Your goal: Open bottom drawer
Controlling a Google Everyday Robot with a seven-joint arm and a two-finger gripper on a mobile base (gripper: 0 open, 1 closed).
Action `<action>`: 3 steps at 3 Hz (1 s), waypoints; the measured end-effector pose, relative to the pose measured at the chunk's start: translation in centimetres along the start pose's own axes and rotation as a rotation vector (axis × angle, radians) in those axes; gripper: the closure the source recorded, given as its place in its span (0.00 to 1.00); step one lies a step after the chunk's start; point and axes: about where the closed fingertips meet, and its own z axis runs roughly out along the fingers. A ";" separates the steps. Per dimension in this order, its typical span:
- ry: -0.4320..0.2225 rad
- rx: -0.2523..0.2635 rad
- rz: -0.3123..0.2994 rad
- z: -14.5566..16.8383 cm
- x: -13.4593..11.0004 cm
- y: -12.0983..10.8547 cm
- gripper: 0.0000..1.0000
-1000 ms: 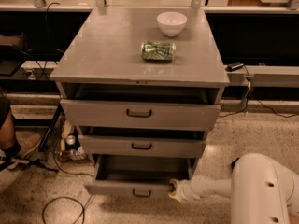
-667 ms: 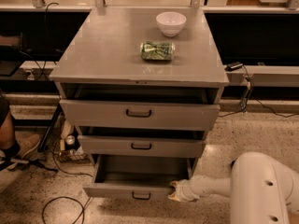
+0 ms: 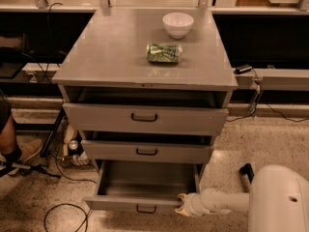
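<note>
The bottom drawer [image 3: 120, 203] is the lowest of three in a grey metal cabinet [image 3: 219, 105]. It stands well out from the cabinet body, further than the middle drawer [image 3: 111, 150] or the top drawer [image 3: 96, 116], and its bare grey floor shows from above. The gripper [image 3: 181, 205] sits low at the right end of the drawer's front panel, touching or just beside the top corner. The pale arm [image 3: 217, 201] reaches in from the robot's body at the lower right. Whether the gripper has closed on the panel edge or merely rests against it cannot be told from this view.

The drawer looks like stiff sheet metal: rigid, not fragile, and smooth enough to be slippery under a loose hold. With nothing visible inside, it is probably light, and most of the resistance likely comes from its runners. The natural place to take hold is the small dark handle [image 3: 146, 209] at the middle of the front panel, since a pull there runs straight along the slides. A hold on the right corner, where the gripper is now, is off-centre and may skew the drawer and make it bind.

On the worktop [image 3: 106, 52] stand a white bowl [image 3: 178, 24] and a green can [image 3: 164, 52] lying on its side. A hard tug could shake the cabinet and disturb them.
</note>
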 end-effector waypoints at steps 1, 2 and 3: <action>0.000 0.000 0.000 -0.4 -0.2 0.0 1.00; -0.001 -0.003 0.000 -0.3 -0.3 0.1 0.81; -0.002 -0.006 0.000 -0.1 -0.3 0.3 0.58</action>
